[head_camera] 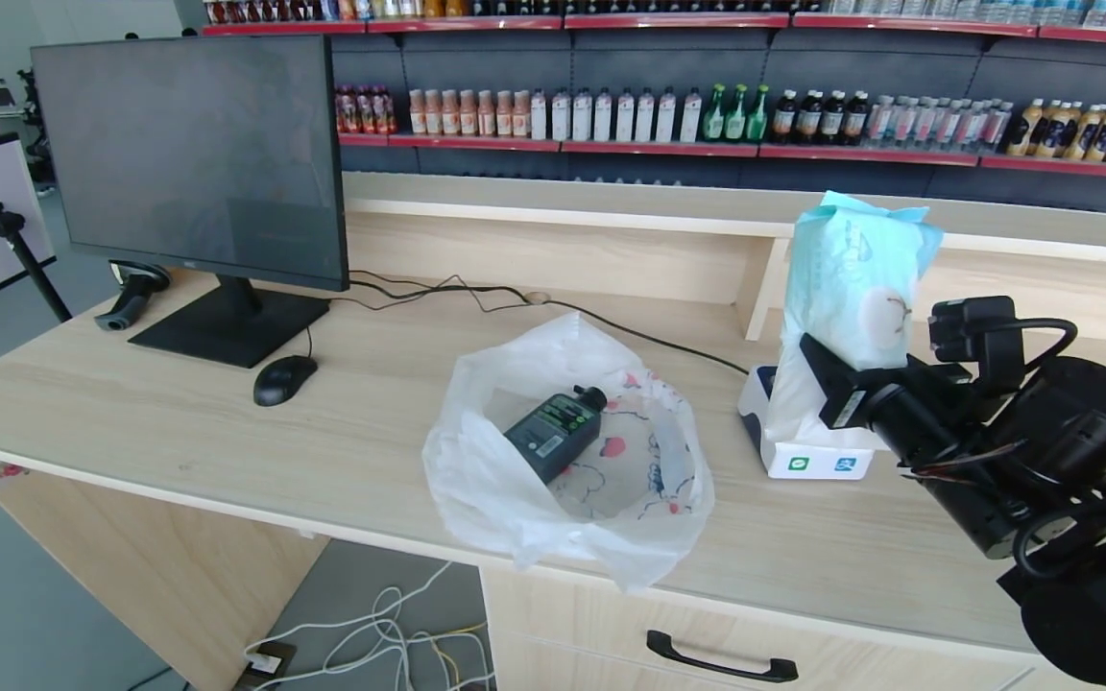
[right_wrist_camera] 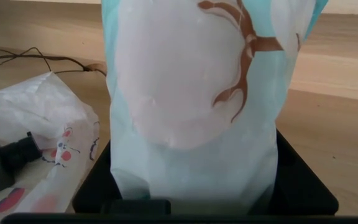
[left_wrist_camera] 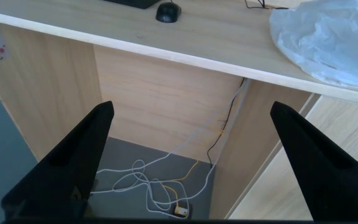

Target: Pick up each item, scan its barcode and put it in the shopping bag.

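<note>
The right gripper [head_camera: 836,389] is closing tight on a pack [head_camera: 851,278] and holding it by its lower part. The pack is light blue and white, and it is standing up tall. Its bottom is sitting just over a white box [head_camera: 817,461] that is resting on the surface [head_camera: 179,413]. In the right wrist view, the two black sides of the gripper are hugging the pack on both sides.

To the left of the white box, a thin white bag [head_camera: 495,480] is lying open on the surface, near the front edge. A dark green bottle [head_camera: 553,432] with a black cap is lying inside the bag.

The left gripper [left_wrist_camera: 191,106] is held out in front of the front edge of the surface. It is spreading wide apart and holding nothing. Past it, some wires [left_wrist_camera: 160,180] are lying on the floor.

Farther left on the surface, a black mouse [head_camera: 284,379] is sitting in front of a dark screen [head_camera: 193,154].
</note>
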